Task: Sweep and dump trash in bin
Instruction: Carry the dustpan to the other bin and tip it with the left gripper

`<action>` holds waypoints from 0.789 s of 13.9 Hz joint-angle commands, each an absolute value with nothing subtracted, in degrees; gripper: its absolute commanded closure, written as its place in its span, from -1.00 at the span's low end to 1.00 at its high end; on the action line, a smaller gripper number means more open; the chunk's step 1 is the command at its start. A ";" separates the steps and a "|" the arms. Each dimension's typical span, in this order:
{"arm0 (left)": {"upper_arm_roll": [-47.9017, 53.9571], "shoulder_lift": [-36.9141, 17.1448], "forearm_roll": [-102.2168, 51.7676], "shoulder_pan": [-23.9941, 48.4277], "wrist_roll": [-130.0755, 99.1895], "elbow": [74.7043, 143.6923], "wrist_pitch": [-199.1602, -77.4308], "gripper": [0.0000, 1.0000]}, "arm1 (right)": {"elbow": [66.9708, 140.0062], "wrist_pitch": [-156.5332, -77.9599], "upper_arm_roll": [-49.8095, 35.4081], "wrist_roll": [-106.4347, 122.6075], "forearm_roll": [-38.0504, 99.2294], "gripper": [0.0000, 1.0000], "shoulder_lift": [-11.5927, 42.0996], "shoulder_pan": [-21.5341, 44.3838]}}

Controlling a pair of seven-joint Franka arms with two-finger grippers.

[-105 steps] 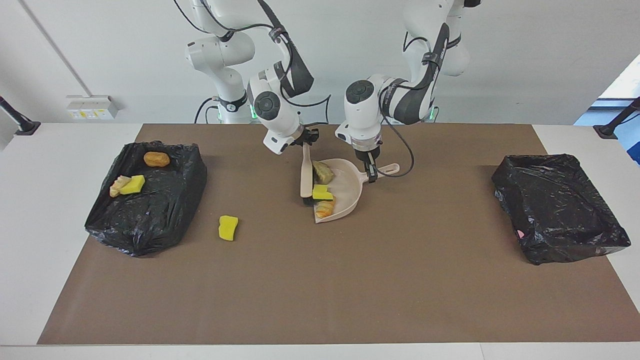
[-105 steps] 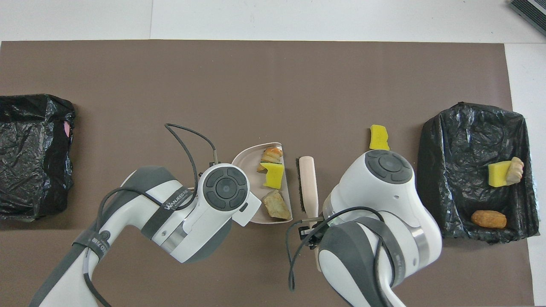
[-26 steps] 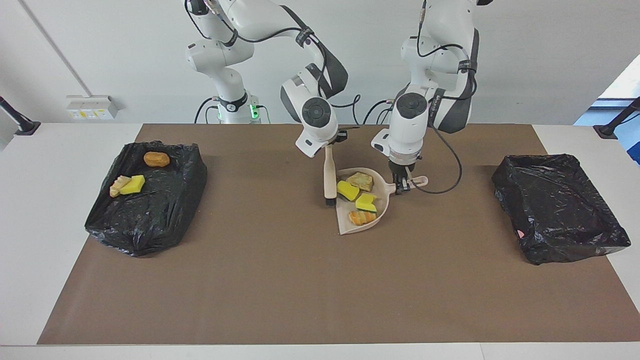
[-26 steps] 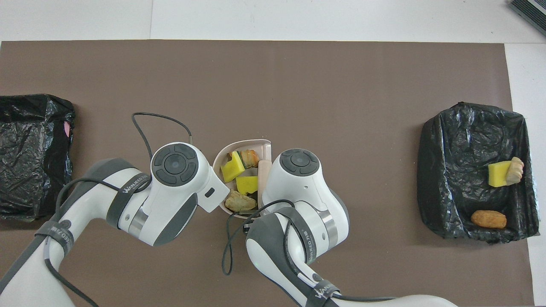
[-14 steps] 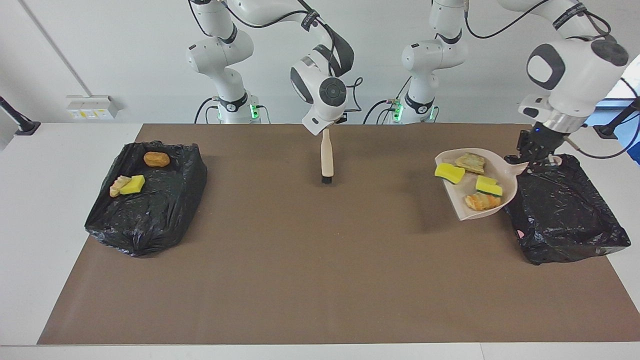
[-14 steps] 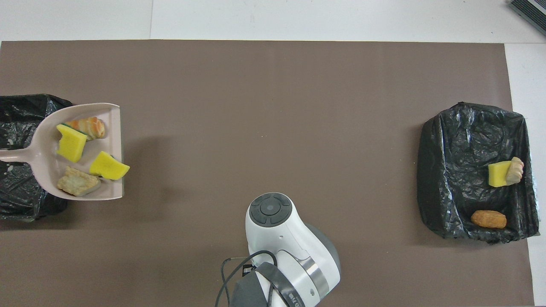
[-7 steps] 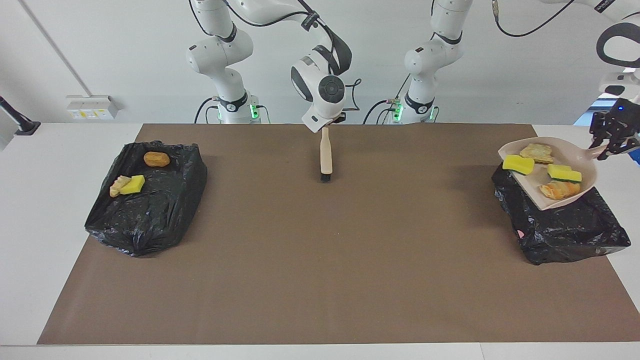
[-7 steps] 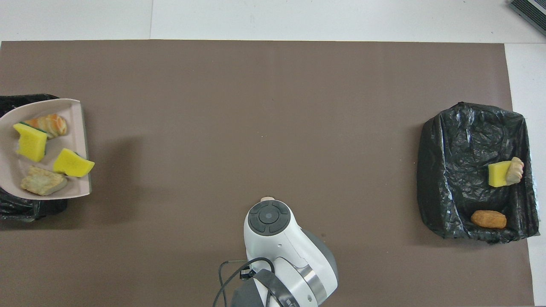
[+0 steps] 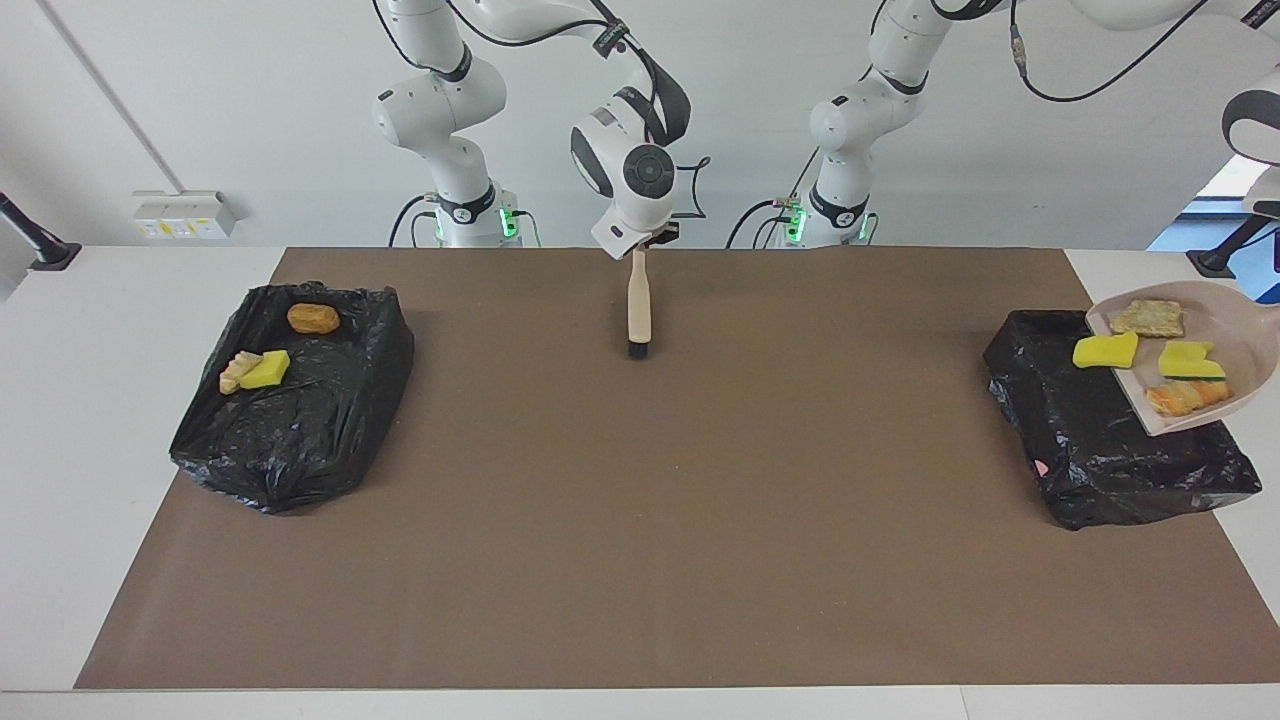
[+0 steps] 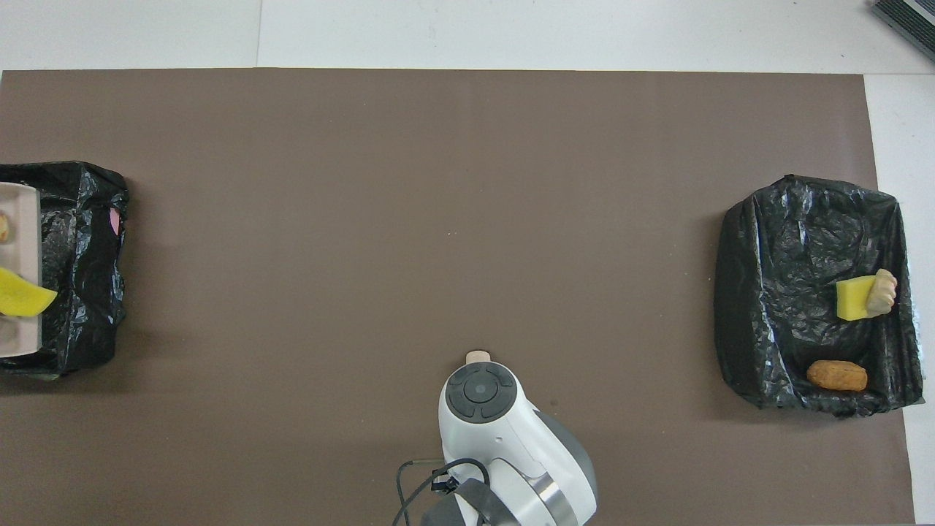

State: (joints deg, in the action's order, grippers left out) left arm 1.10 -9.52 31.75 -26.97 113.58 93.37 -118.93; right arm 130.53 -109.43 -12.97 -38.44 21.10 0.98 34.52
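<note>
a: what has the right gripper (image 9: 641, 243) got?

b: it is clamped on the top of the brush (image 9: 637, 310), which sticks out forward from it, bristles down over the brown mat (image 9: 640, 520).

a: and the left gripper?

b: out of frame, so i cannot tell. the dustpan (image 9: 1250, 345) is up over the bin (image 9: 1090, 450) at the left arm's end, carrying four bits of trash (image 9: 1105, 350). three more scraps (image 9: 265, 369) lie in the other bin (image 9: 290, 440), toward the right arm's end.
</note>
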 commanded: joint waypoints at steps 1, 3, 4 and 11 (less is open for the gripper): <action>0.70 -9.23 41.45 -23.30 109.00 93.08 -117.26 1.00 | 133.24 -112.40 -13.01 -37.62 21.97 1.00 -1.23 34.63; 0.70 -9.14 44.72 -24.17 106.44 92.64 -117.42 1.00 | 133.68 -113.20 -13.09 -37.62 21.97 1.00 -1.23 34.72; 0.79 -9.23 47.17 -23.91 106.44 92.20 -117.60 1.00 | 133.86 -113.38 -13.01 -37.53 21.97 1.00 -1.23 35.15; 0.62 -6.86 45.12 -23.74 106.18 88.15 -115.05 1.00 | 133.07 -115.40 -13.01 -35.34 21.19 -0.99 0.00 35.77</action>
